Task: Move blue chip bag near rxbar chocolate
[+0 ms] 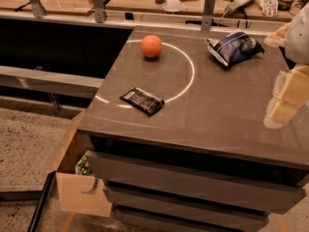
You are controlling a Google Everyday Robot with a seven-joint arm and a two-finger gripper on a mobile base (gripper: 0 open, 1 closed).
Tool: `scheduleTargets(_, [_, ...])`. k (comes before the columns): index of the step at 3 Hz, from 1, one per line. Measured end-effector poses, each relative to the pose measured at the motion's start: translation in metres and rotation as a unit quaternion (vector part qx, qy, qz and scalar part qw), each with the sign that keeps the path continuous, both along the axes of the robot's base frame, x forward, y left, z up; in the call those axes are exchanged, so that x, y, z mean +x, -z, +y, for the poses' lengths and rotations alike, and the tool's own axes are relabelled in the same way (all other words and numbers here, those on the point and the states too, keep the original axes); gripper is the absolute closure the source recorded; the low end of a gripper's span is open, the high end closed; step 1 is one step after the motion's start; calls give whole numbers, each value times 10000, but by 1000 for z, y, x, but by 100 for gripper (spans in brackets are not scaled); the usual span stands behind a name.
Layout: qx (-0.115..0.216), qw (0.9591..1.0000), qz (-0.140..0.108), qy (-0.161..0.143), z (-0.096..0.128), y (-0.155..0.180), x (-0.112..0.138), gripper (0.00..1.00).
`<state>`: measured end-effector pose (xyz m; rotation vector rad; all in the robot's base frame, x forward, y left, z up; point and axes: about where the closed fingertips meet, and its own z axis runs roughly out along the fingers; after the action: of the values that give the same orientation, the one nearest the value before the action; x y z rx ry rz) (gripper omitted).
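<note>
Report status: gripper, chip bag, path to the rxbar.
Gripper at right edge of table, clear of the bag. Blue chip bag far right, well apart from rxbar chocolate at front left. Orange ball far left, off the direct line.

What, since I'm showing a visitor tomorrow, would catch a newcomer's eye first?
The orange ball stands out at the back of the table, inside a white arc. Next, the blue chip bag at the far right corner, the black rxbar chocolate front left, and the gripper at the picture's right edge.

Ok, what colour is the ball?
Orange: the ball shows plainly in the camera view. The pincer hangs at the far right.
</note>
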<state>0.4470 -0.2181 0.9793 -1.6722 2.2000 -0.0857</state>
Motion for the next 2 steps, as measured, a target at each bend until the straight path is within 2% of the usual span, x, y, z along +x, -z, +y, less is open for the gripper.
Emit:
scheduleTargets(1, [756,9943,-561,503,-22,0,46,0])
scheduleTargets(2, [1276,9813,-1126,895,-41,2,93,0])
